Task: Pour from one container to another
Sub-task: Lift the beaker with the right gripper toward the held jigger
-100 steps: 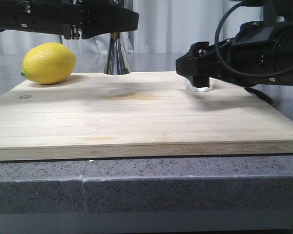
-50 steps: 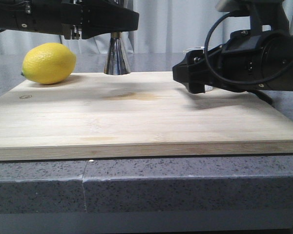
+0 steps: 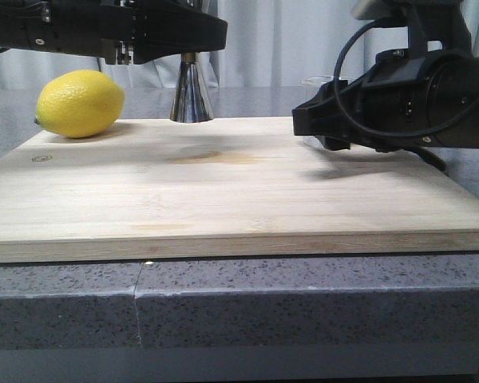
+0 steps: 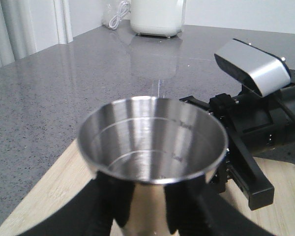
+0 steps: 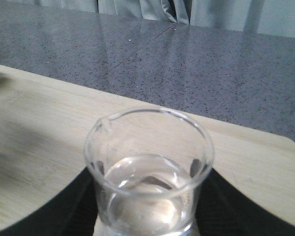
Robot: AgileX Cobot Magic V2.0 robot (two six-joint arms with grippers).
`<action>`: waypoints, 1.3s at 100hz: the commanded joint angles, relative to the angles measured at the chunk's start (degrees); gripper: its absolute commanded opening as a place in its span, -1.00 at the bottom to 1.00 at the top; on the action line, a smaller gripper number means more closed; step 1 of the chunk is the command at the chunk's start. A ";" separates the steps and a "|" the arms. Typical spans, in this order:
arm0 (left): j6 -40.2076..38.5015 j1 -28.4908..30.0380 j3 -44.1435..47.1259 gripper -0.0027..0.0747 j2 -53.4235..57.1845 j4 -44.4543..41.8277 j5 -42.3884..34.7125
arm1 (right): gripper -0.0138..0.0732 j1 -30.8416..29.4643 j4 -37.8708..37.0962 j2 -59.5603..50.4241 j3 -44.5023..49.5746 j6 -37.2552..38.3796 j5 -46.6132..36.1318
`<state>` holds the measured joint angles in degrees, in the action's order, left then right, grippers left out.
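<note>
The steel hourglass jigger (image 3: 191, 94) is held in the air above the wooden board (image 3: 223, 191), its upper part hidden by my left arm. In the left wrist view its open cup (image 4: 152, 142) fills the middle, and my left gripper (image 4: 147, 209) is shut on its waist, one black finger (image 4: 108, 196) on each side. The clear glass beaker (image 5: 150, 172), about a third full of clear liquid, sits in my right gripper (image 5: 147, 219), which is shut on it. From the front, only the beaker's rim (image 3: 321, 80) shows above my right gripper (image 3: 329, 132), with the beaker still on the board's back right.
A yellow lemon (image 3: 80, 102) lies at the board's back left corner. The board rests on a grey speckled counter (image 3: 303, 303). A white appliance (image 4: 157, 17) stands far back on the counter. The right arm (image 4: 250, 142) is close beside the jigger.
My right gripper has closed on the beaker, shifting slightly left and then back right. The left arm, jigger and lemon have not moved.
</note>
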<state>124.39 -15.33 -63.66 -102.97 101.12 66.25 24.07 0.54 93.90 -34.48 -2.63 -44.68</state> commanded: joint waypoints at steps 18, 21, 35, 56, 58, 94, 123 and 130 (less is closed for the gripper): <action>-0.42 -0.39 -1.73 -0.39 2.82 5.69 4.62 | 0.01 -0.37 -0.54 -11.03 -1.96 -0.39 4.09; -0.42 -0.39 -1.73 -0.39 2.82 5.69 4.62 | 0.01 -0.37 -0.54 -12.27 -2.73 -0.39 6.95; -0.42 -0.39 -1.73 -0.39 2.82 5.69 4.62 | 0.01 -0.37 -2.85 -17.39 -8.74 -0.39 22.14; -0.42 -0.39 -1.73 -0.39 2.82 5.69 4.62 | 0.01 -0.26 -4.86 -19.73 -23.21 -0.39 46.74; -0.42 -0.39 -1.73 -0.39 2.82 5.69 4.62 | 0.01 -0.12 -5.11 -19.73 -24.25 -0.39 48.94; -0.42 -0.39 -1.73 -0.39 2.82 5.69 4.62 | 0.01 4.39 -7.47 -19.62 -43.74 -6.10 70.49; -0.42 -0.39 -1.73 -0.39 2.82 5.69 4.62 | 0.01 10.43 -7.47 -18.88 -51.14 -12.60 76.86; -0.42 -0.39 -1.73 -0.39 2.82 5.69 4.62 | 0.01 11.52 -7.47 -17.51 -53.34 -12.70 78.67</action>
<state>124.39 -15.33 -63.66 -102.97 101.12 66.25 34.45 -5.97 76.85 -83.54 -14.00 36.18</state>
